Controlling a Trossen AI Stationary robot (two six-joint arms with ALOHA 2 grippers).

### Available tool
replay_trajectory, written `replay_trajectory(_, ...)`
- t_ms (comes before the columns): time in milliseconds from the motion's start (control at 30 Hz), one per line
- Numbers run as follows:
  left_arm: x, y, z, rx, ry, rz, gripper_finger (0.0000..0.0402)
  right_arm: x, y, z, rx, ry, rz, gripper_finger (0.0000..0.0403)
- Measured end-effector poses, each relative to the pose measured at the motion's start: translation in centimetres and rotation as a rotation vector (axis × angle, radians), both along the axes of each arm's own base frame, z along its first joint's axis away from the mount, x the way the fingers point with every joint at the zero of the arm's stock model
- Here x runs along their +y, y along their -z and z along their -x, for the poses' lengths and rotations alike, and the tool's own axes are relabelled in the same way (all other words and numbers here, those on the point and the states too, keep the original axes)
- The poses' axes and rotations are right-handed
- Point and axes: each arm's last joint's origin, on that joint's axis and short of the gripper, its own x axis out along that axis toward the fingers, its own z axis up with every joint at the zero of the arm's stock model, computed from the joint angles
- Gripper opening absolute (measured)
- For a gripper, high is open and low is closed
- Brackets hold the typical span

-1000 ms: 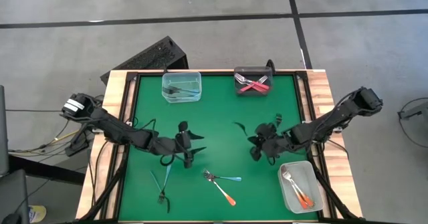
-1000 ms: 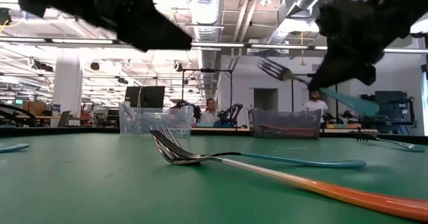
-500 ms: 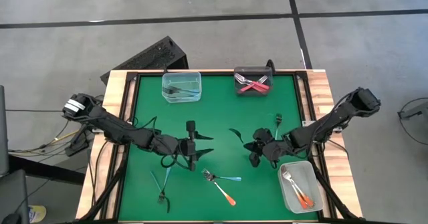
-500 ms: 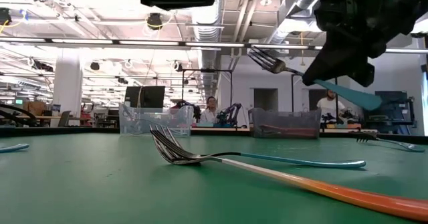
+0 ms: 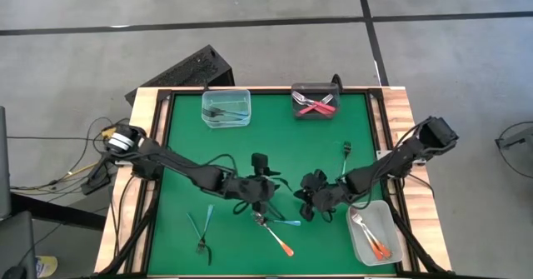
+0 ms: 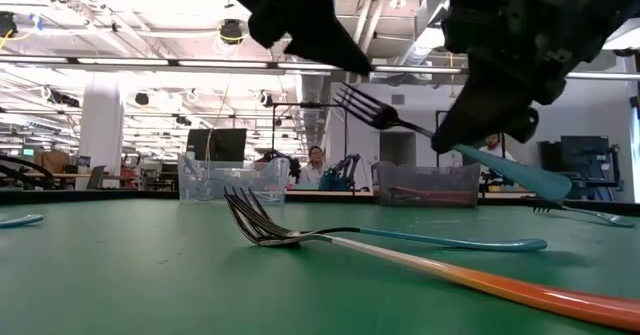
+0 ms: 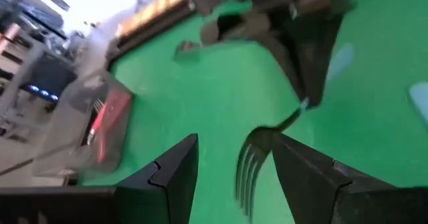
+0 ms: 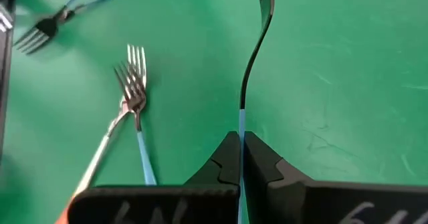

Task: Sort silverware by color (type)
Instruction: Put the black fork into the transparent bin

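Now right gripper [image 8: 239,158] pinches a blue fork [image 8: 257,47] aloft, apparently facing spread left gripper [image 7: 231,167].

Blue-handled fork [image 6: 480,150] aloft, tilted; blue [image 5: 286,222] and orange forks [image 5: 276,237] crossed on table.

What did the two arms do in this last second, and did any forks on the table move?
The left gripper, fingers open, swung toward the table's middle. The right gripper, clamping a blue-handled fork, moved to meet it above the crossed forks. Tubs and loose forks stayed put.
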Motion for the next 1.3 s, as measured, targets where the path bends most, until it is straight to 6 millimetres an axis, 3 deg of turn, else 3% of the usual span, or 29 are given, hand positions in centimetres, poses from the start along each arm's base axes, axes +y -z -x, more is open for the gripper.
replay_trajectory(433, 1.6, 1.2, -1.4, 0.160, 0.177, 0.047, 0.0179, 0.5, -0.7, -0.9, -0.004, -0.067, 0.072, 0.0015)
replay_trajectory(733, 3.6, 1.9, -2.0, 0.207, 0.173, 0.147, 0.0171, 1.0, -0.9, -0.9, -0.032, -0.123, 0.104, 0.0016)
replay_trajectory(867, 3.8, 2.4, -2.0, 0.244, 0.202, 0.182, 0.0134, 1.1, -1.0, -0.9, -0.040, -0.135, 0.110, 0.0016)
replay_trajectory(1100, 3.8, 2.5, -1.9, 0.265, 0.221, 0.187, 0.0011, 0.9, -1.0, -1.0, -0.040, -0.132, 0.114, 0.0017)
replay_trajectory(1300, 3.8, 2.6, -1.8, 0.276, 0.206, 0.190, 0.0001, 0.8, -1.0, -1.1, -0.039, -0.132, 0.102, 0.0039)
